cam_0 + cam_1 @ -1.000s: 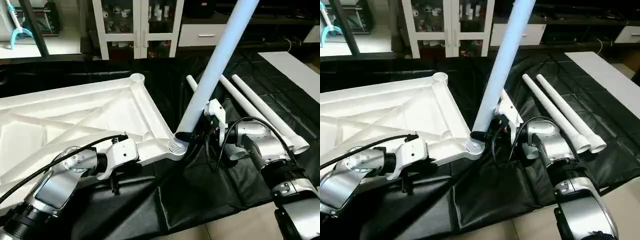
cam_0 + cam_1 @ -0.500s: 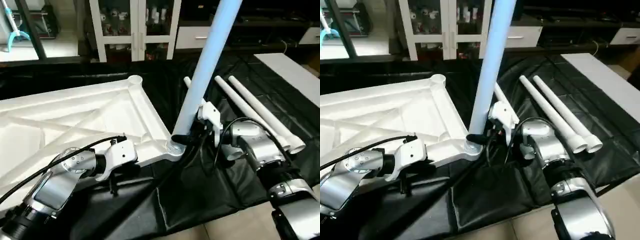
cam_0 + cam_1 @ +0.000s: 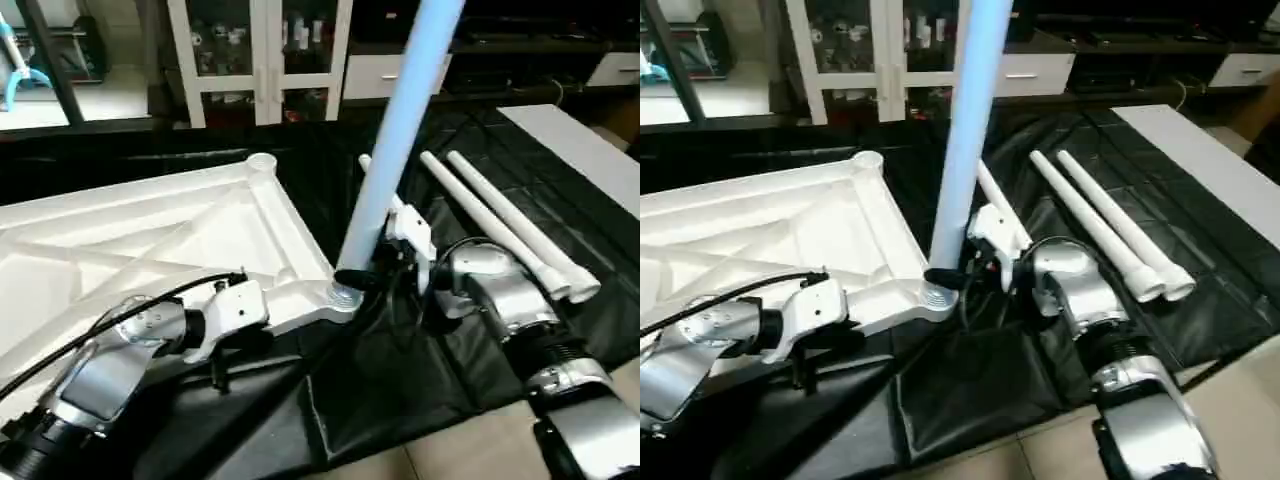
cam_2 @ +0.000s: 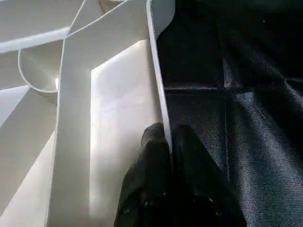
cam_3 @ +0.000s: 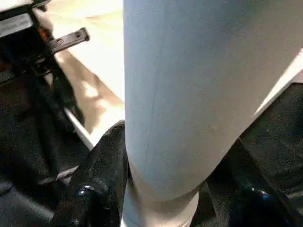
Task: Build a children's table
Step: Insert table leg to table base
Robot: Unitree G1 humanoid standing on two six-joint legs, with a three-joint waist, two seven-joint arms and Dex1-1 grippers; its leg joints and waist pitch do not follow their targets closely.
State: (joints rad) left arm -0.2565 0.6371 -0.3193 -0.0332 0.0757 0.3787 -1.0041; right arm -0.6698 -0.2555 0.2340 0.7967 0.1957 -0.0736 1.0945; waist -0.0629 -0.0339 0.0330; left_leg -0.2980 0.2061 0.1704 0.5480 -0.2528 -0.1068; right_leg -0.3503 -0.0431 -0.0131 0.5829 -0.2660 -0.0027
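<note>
Looking down from the left eye, the top [image 3: 140,240] lies upside down on a black cloth [image 3: 400,370], ribs up, and the right gripper [image 3: 372,272] pinches a leg [image 3: 395,140] just above its threaded foot, which sits at the near corner socket [image 3: 343,296]; the leg stands nearly upright, leaning slightly away. The left gripper [image 3: 222,345] hangs at the top's near edge. Two spare legs [image 3: 510,230] lie side by side on the cloth to the right, with part of another leg [image 3: 375,180] showing behind the held one. From the right eye the same layout holds, with a far corner socket [image 3: 867,160] open and a cabinet [image 3: 890,50] behind. In the left wrist view, the black fingers [image 4: 156,189] are pressed together on the top's thin edge wall, steadying it. In the right wrist view, both fingers [image 5: 102,175] bracket the leg's lower end, touching it on either side. I judge the leg light, stiff and smooth, so apt to slip if twisted; a low grip near the foot looks best for turning it in. The top seems rigid but light and could slide, so clamping its rim near the working corner makes sense.
</note>
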